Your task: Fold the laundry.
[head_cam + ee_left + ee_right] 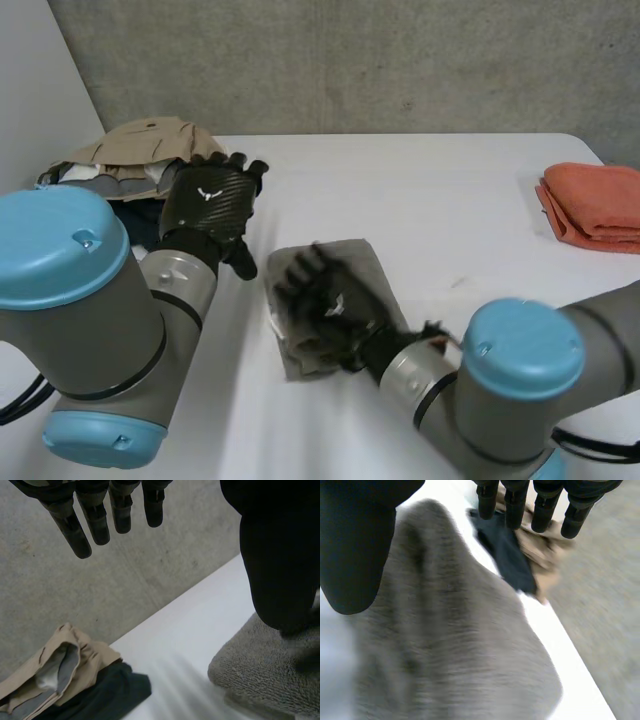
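Status, fold job:

- Grey towel [368, 258] lies at centre of the frame on the white surface [440, 195], bunched into a rough rectangle, not a clean fold yet.
- My right hand [335, 305] is spread over the middle of it, fingers [515, 506] straight, thumb out to the side, gripping nothing. In the right wrist view the towel [455, 645] sits right under the palm. Can't tell if I'm pressing it or hanging just above. My read: a flat hand there is for smoothing or pinning the cloth, not for picking it up.
- My left hand [210, 200] is at left of centre, between the towel and the pile of clothes [140, 150] in the upper left of the frame. Fingers [95, 522] straight and empty. It's clear of both the towel [265, 670] and the pile [75, 665], and on the move.
- The pile is tan stuff on top with a dark garment [509, 555] at its edge, unfolded, off to the side as backlog.
- Orange towel [595, 205] at the right edge of the frame is already folded, well apart from the work area. Looks like the done spot.

Judgement: early to mid task, one piece done, one in hand, the pile waiting.
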Available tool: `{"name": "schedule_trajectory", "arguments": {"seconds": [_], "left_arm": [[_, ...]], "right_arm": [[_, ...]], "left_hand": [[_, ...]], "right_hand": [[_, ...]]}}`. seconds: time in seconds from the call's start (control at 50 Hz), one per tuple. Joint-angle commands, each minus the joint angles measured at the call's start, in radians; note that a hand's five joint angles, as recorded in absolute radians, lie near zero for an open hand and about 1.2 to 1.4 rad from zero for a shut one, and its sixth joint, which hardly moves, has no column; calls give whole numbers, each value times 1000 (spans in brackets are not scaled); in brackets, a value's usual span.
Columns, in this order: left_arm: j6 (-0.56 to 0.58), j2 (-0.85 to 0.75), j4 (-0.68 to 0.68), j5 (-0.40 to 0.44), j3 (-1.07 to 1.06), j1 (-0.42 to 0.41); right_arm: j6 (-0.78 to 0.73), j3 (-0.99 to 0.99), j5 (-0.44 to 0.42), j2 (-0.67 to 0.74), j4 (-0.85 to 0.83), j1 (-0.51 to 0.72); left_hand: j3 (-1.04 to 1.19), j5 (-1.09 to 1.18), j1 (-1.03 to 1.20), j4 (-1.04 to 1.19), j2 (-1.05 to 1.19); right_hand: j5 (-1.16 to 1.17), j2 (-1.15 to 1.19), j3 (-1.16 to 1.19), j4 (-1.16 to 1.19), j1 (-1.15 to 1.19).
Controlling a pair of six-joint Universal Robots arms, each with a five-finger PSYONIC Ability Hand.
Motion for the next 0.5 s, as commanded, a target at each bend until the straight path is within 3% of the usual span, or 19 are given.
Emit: {"name": "schedule_trajectory", "arguments": {"seconds": [0.02,0.04,0.12,0.22,0.28,0.38,0.5], "left_arm": [[-58,-52,-9,4,91,-78],[-62,-65,-9,4,102,-92],[-69,-169,-18,0,191,-162],[-75,-295,-97,-19,286,-199],[-75,-368,-159,-74,337,-196],[-66,-451,-229,-160,372,-178],[-62,-473,-308,-160,352,-129]], "right_arm": [[441,-27,21,-199,84,-177],[540,-58,7,-202,137,-195],[638,-171,-12,-141,319,-220],[587,-356,-2,48,521,-220],[549,-464,-4,147,634,-221],[535,-599,2,281,742,-217],[497,-659,44,346,776,-209]], "left_hand": [[-28,-38,-6,-19,-24],[-28,-38,-6,-19,-24],[-25,-35,-3,-16,-21],[-8,-17,15,2,-3],[13,3,35,22,17],[28,18,50,37,32],[72,62,94,81,76]], "right_hand": [[-43,-35,-33,-33,-49],[-43,-35,-33,-33,-49],[-43,-35,-33,-33,-49],[-43,-35,-33,-33,-49],[-43,-35,-33,-33,-49],[-43,-35,-33,-33,-49],[-43,-35,-33,-33,-49]]}}
